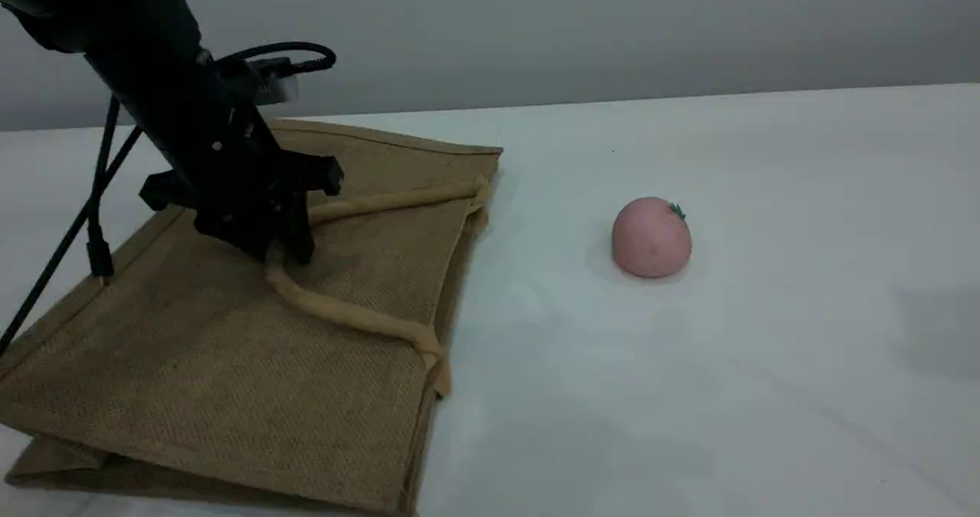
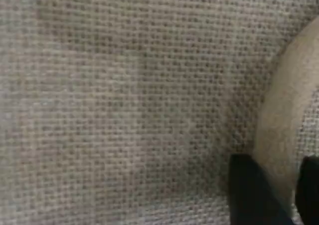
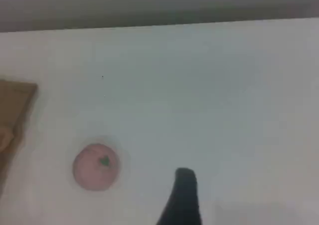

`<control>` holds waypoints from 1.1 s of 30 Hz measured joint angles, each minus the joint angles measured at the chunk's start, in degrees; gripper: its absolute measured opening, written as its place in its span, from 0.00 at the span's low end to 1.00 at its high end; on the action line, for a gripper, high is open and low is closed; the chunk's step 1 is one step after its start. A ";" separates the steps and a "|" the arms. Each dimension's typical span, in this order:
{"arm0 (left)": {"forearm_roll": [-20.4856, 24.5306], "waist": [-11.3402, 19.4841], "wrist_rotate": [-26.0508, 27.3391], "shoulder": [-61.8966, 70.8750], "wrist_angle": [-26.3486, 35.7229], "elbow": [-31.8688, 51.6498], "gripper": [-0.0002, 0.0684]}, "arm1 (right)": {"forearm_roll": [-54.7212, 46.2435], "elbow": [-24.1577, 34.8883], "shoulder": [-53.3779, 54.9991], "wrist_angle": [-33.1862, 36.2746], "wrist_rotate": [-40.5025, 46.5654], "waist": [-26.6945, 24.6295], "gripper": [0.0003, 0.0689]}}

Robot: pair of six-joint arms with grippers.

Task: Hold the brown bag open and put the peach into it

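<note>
The brown bag (image 1: 230, 364) lies flat on the left of the white table, its one tan loop handle on top. My left gripper (image 1: 285, 255) reaches down onto the bend of the handle (image 1: 344, 314). In the left wrist view that padded handle (image 2: 284, 120) runs between the two black fingertips (image 2: 249, 195), which are partly open around it over the woven cloth (image 2: 124, 100). The pink peach (image 1: 651, 237) rests alone to the right of the bag, stem up. The right wrist view sees the peach (image 3: 96, 166) from above, left of my right gripper's fingertip (image 3: 185, 182), which holds nothing.
The bag's mouth edge (image 1: 467, 218) faces the peach, with bare table (image 1: 551, 310) between them. Black cables (image 1: 96, 218) hang from the left arm over the bag's far left side. A grey wall (image 1: 612, 27) stands behind the table. A bag corner (image 3: 15, 100) shows in the right wrist view.
</note>
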 joint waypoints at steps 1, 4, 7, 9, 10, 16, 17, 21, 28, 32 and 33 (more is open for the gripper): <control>0.00 0.00 0.26 0.00 -0.36 0.00 0.26 | 0.00 0.00 0.00 0.00 0.00 0.00 0.82; 0.00 0.00 2.47 -0.29 -1.84 0.00 0.13 | -0.06 0.00 0.00 -0.05 0.00 0.00 0.82; 0.00 0.00 5.86 -1.60 -1.18 -0.32 0.12 | -0.35 0.00 0.00 -0.23 0.06 0.00 0.82; 0.00 0.00 7.54 -2.79 0.73 -1.32 0.12 | -0.47 0.00 0.00 -0.23 0.06 0.00 0.82; 0.06 0.00 8.17 -3.52 2.35 -2.08 0.12 | -0.47 0.00 0.00 -0.23 0.06 0.00 0.82; 0.84 0.00 10.09 -8.12 14.54 -8.95 0.12 | -0.42 0.00 0.00 -0.47 0.06 0.00 0.82; 0.84 0.00 10.50 -8.72 16.88 -10.49 0.12 | -0.42 0.00 0.00 -0.61 0.06 0.00 0.82; 0.84 0.00 12.27 -10.26 26.05 -17.18 0.12 | -0.18 0.00 1.21 -0.93 -0.05 0.00 0.82; -1.61 0.00 15.38 -10.99 39.24 -29.19 0.12 | 0.94 0.00 7.54 -1.92 -1.39 0.00 0.82; -1.14 0.00 15.33 -12.17 39.49 -33.57 0.12 | 1.73 0.00 11.89 -1.96 -3.10 0.03 0.82; -1.38 0.00 15.33 -12.40 39.58 -34.13 0.12 | 1.90 0.00 12.86 -1.97 -3.10 0.03 0.82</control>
